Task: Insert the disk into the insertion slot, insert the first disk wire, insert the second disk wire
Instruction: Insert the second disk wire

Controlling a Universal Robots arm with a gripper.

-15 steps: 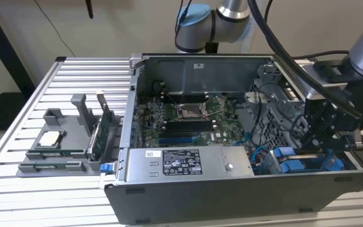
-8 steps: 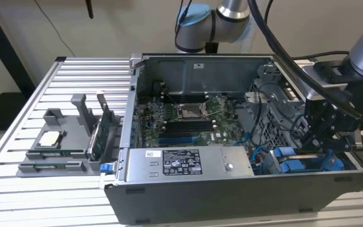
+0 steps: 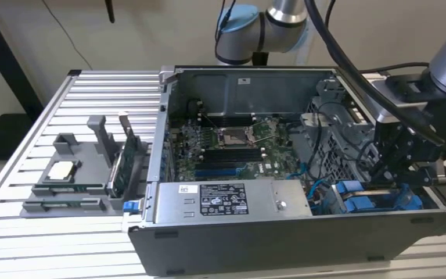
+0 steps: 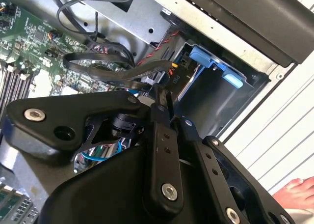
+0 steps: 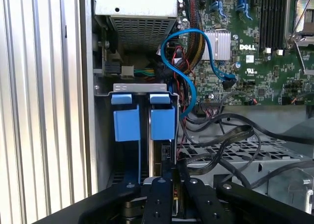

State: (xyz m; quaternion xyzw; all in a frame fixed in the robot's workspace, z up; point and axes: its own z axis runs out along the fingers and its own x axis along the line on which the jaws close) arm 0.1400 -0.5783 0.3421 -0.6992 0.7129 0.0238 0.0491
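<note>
Tool (image 5: pixel 174 172) fingers pinch the disk between the blue carrier tabs.

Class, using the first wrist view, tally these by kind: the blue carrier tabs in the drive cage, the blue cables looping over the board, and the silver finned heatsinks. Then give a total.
Blue carrier tabs: 2
Blue cable: 1
Silver finned heatsink: 1
Total: 4

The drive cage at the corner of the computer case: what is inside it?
Inside the insertion slot two blue carriers stand side by side, with the gripper right at them. The disk itself shows as a metal edge between the carriers.
</note>
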